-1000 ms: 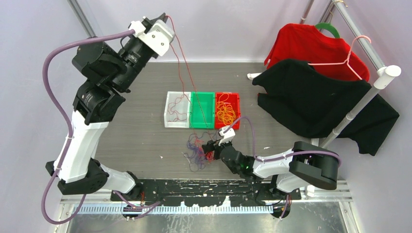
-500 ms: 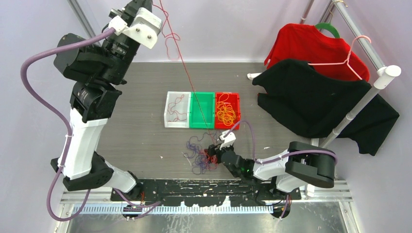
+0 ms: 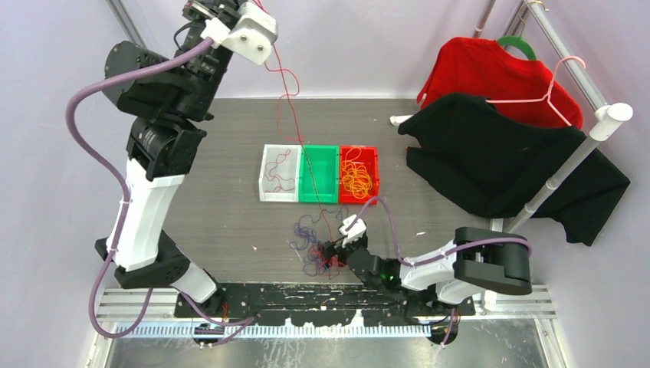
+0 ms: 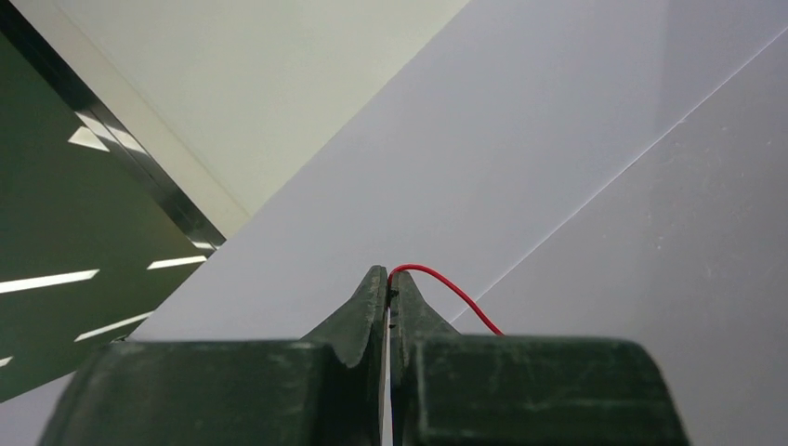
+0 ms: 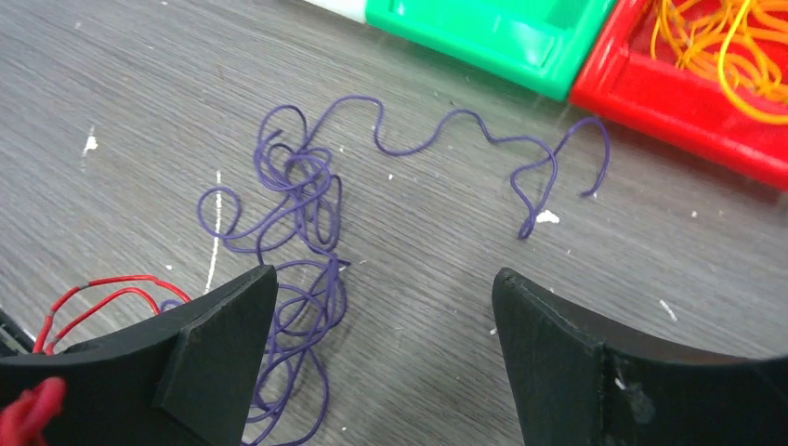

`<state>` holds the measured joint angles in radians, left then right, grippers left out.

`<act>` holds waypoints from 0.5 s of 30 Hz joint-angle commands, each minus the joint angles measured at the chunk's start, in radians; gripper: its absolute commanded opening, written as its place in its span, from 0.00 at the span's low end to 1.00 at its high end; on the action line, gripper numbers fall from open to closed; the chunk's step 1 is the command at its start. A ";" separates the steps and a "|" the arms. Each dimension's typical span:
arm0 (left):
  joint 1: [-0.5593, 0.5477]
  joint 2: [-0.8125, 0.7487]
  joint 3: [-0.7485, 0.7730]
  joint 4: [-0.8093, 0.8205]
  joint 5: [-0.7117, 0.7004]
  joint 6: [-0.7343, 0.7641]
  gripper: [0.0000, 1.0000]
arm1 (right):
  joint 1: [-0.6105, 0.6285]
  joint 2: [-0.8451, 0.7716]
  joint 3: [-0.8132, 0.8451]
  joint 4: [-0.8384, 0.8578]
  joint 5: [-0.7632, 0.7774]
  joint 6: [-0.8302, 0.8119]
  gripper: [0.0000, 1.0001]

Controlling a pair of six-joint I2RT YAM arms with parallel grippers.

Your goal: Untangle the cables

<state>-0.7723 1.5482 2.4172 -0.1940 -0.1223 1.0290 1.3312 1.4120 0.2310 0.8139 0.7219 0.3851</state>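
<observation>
The left end effector [image 4: 388,283], raised at the far left, is pinched on the thin red wire cable [image 4: 446,287], which slants down to the tangle on the grey wood-grain table [image 3: 222,215]. The right end effector [image 5: 386,283] is nearer, its jaws wide and empty. The looped purple wire cable [image 5: 297,186] lies just ahead, toward its left finger.

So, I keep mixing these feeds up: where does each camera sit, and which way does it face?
Top external: above and behind the robot, looking down at the table; left arm and right arm show.
Left wrist: on the raised left arm, facing a wall; left end effector shut on the red cable.
Right wrist: low over the table, facing the purple cable and green tray; right end effector open.
Shared: top and right wrist see the purple cable.
</observation>
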 commanded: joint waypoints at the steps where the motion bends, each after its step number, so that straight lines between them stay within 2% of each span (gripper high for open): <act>1: -0.001 0.032 0.078 0.068 -0.037 0.090 0.00 | 0.052 -0.080 0.018 0.051 0.083 -0.155 0.91; 6: 0.000 0.148 0.253 0.054 -0.055 0.207 0.00 | 0.139 -0.085 -0.040 0.138 0.185 -0.242 0.92; 13: 0.001 0.181 0.309 0.100 -0.032 0.277 0.00 | 0.323 0.046 -0.014 0.255 0.436 -0.434 0.96; 15: 0.009 0.175 0.312 0.108 -0.060 0.260 0.00 | 0.339 0.075 -0.020 0.279 0.476 -0.422 0.98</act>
<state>-0.7723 1.7454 2.6720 -0.1947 -0.1471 1.2583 1.6260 1.4338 0.2020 0.9775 1.0256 0.0578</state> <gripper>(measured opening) 0.008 0.966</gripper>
